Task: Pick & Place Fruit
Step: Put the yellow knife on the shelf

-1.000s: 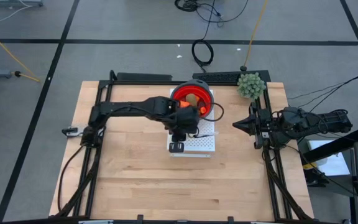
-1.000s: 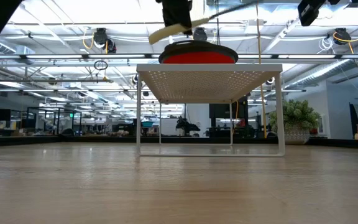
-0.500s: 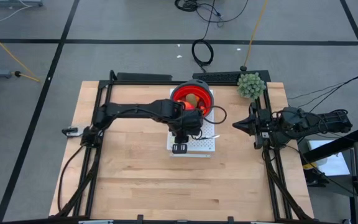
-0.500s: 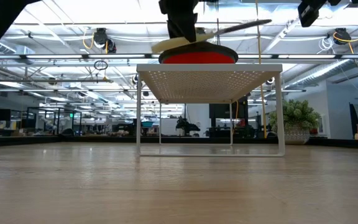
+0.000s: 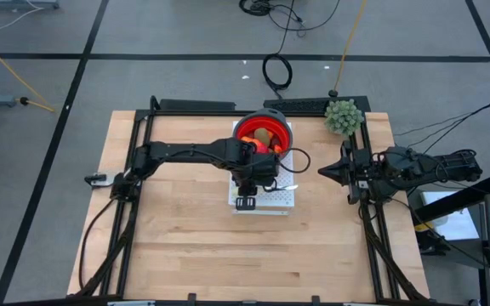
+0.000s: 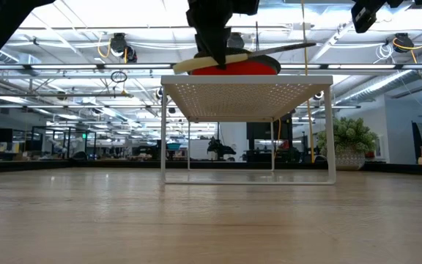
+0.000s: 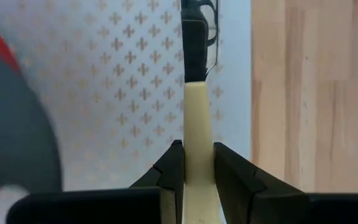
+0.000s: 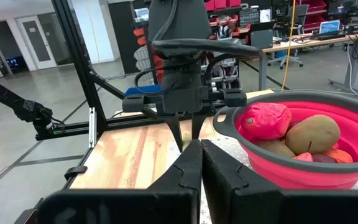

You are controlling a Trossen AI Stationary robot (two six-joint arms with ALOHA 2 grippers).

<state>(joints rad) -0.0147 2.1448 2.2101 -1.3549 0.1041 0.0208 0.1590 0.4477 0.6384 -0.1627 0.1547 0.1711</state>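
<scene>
The white perforated rack and red bowl are occupying the far-centre tabletop, with the left arm reaching across them. The near half is lying open; the green plant is blocking the far-right corner.

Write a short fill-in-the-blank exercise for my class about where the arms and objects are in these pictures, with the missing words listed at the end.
1. The left gripper is shut on the pale handle of a ____.
2. The fruit lies inside a red ____.
3. The bowl stands on a white perforated ____.
4. The right gripper waits with its fingers ____, near the green spiky plant.

Missing words: knife; bowl; rack; shut
</scene>
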